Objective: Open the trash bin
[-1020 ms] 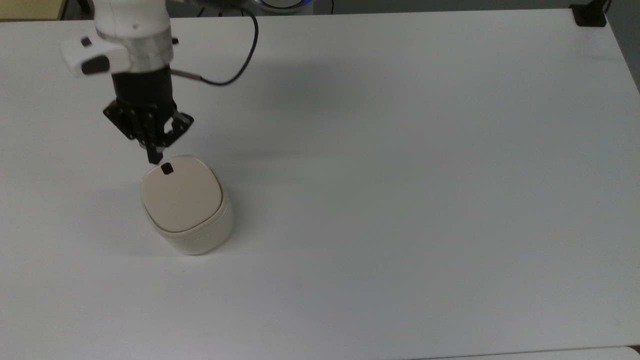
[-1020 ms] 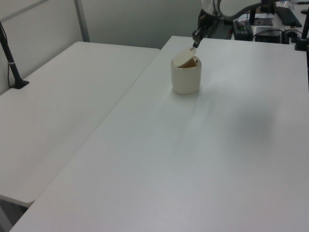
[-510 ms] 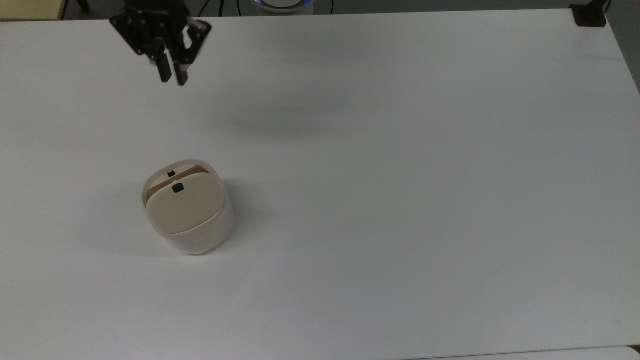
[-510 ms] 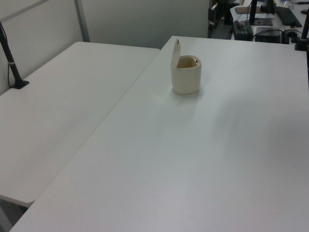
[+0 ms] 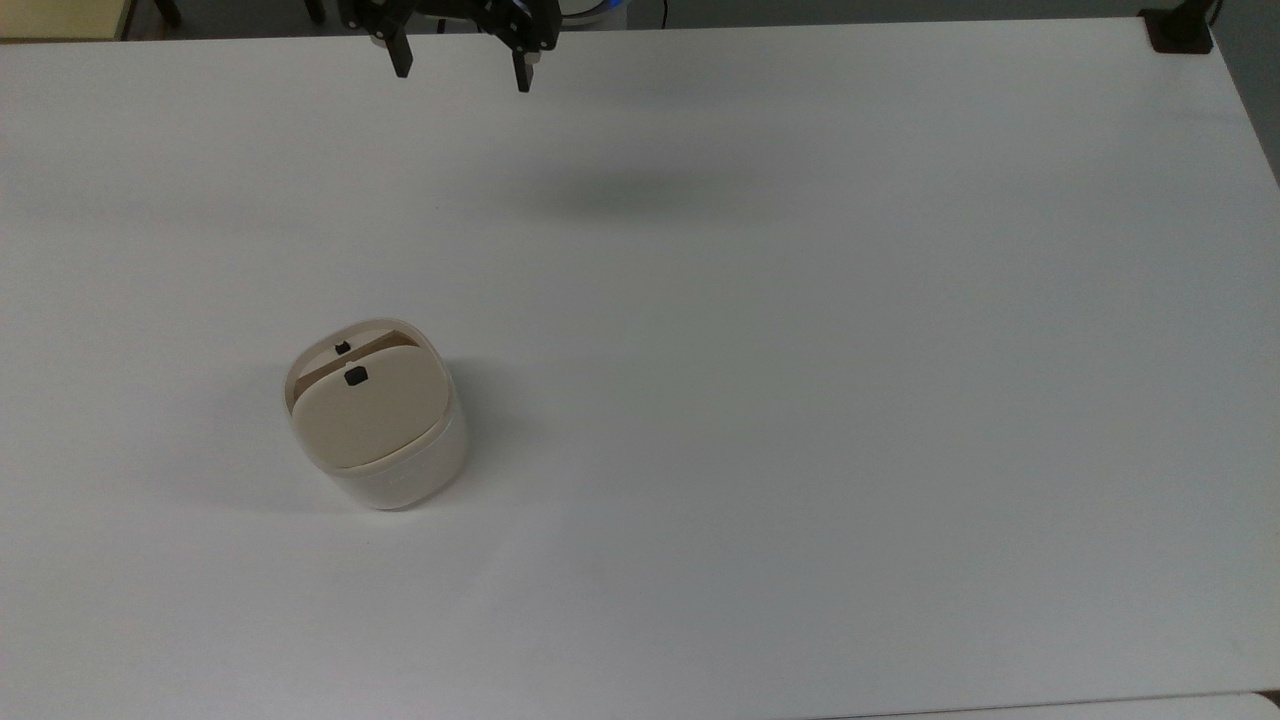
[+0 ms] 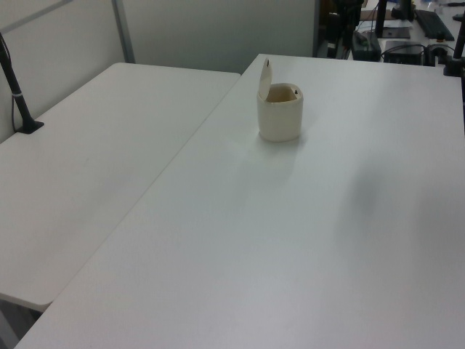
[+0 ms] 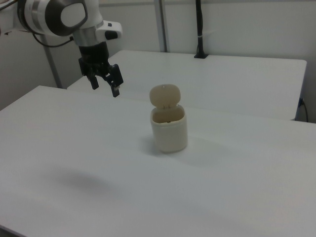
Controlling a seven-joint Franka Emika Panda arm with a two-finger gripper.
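Withdrawn farther, gripper (image 5: 460,62) now spread apart; trash bin (image 5: 385,445) lid (image 7: 165,94) seemingly upright.

The white table (image 5: 800,400) carries one trash bin (image 5: 385,470), lid raised.

A wide white desk (image 5: 800,400) takes most of the scene, and its surface is matte and evenly lit. In the left view a second white desk (image 6: 87,167) stands just beside it on the left view's left, with a thin seam between them. A black pole (image 6: 16,91) is clamped at the far left edge of this second desk. Behind is a pale grey wall (image 6: 218,29) with a metal post (image 6: 122,29). Soft shadows lie on the desk.
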